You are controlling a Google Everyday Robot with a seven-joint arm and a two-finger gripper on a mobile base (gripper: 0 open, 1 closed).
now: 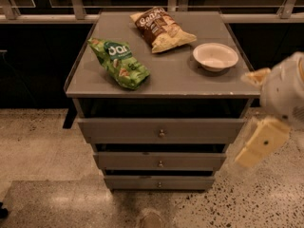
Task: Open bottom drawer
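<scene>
Nearest to me on the right hangs the gripper [262, 141], a pale blurred shape beside the cabinet, and it is open. To its left and a little lower sits the bottom drawer [142, 182], the lowest of the three, its long axis running left to right and its front with the small knob [159, 184] facing me. Left of the gripper and lower are the middle drawer [190, 161] and top drawer [199, 130], then on the cabinet top [175, 72] a green chip bag [121, 63], a white bowl [215, 56] and, farthest, a brown chip bag [161, 28].
</scene>
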